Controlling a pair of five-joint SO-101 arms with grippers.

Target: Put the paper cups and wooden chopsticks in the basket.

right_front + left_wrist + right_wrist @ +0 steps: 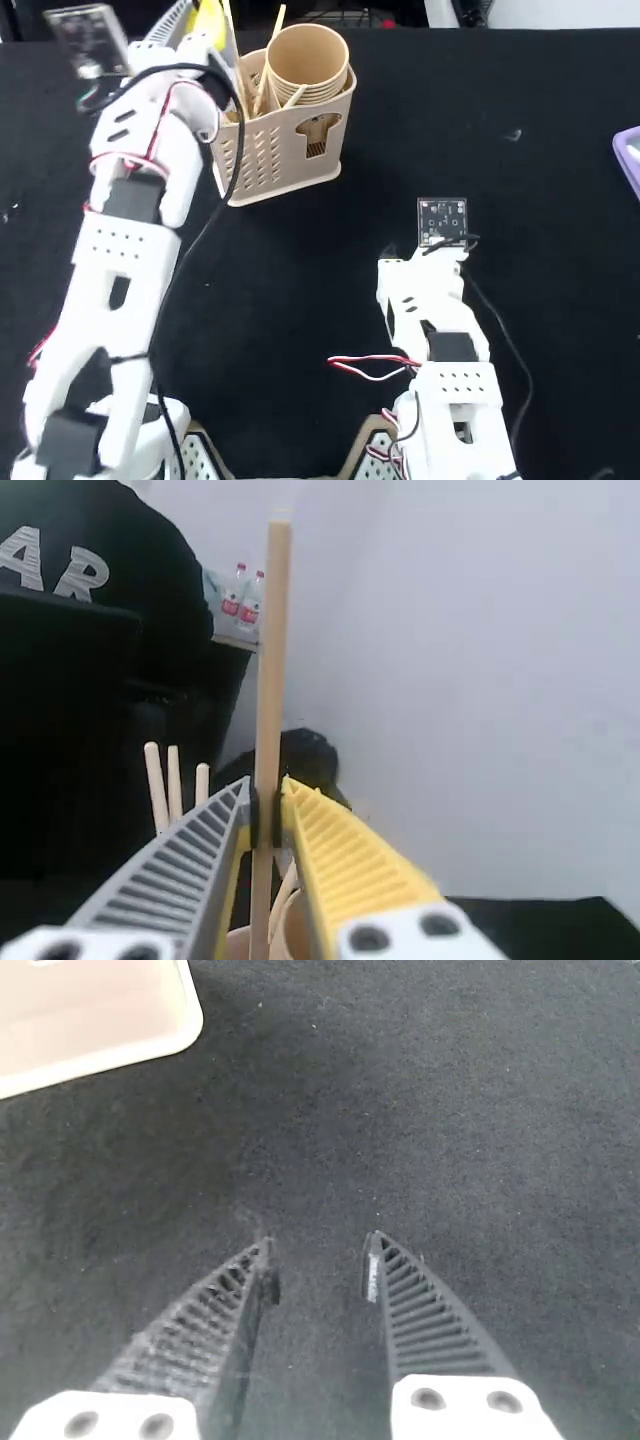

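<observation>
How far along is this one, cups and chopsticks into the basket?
Done: the stacked paper cups stand in the basket, with several chopsticks beside them. In hand: the left gripper is shut on one upright chopstick at the basket. Left: dropping that chopstick in, probably the last piece. The right gripper is open over the table, holding nothing.

The table (pixel 540 320) is covered with a black, felt-like cloth. A plain white wall (pixel 480 630) is seen behind. Two red-labelled bottles (pixel 243 598) are located near that wall. A purple object (pixel 630 160) is cut off at the picture's edge.
</observation>
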